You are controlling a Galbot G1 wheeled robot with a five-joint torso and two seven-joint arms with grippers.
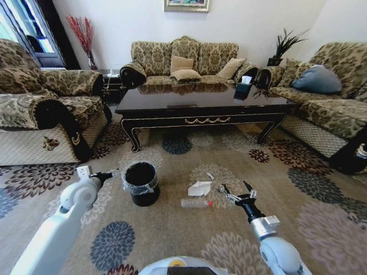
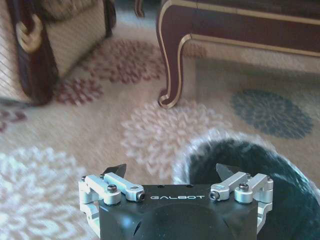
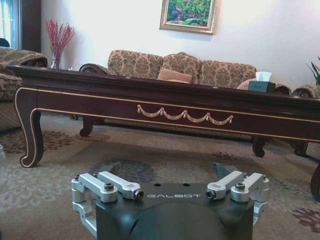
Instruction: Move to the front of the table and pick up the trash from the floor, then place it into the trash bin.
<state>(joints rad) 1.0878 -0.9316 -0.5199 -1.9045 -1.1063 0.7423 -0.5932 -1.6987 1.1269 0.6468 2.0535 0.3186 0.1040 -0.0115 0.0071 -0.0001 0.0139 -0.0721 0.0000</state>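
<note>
Facing the table (image 1: 206,106), the robot holds both arms low over the carpet (image 1: 189,154). The bin (image 1: 141,182) stands on the carpet in front of the table's left leg. The left gripper (image 1: 112,173) hovers just beside the bin's rim, jaws open and empty. The wrapper (image 1: 199,188) and bottle (image 1: 195,203) lie on the carpet right of the bin, the bottle nearer the robot. The right gripper (image 1: 235,191) sits low, just right of both items, jaws open, touching neither.
</note>
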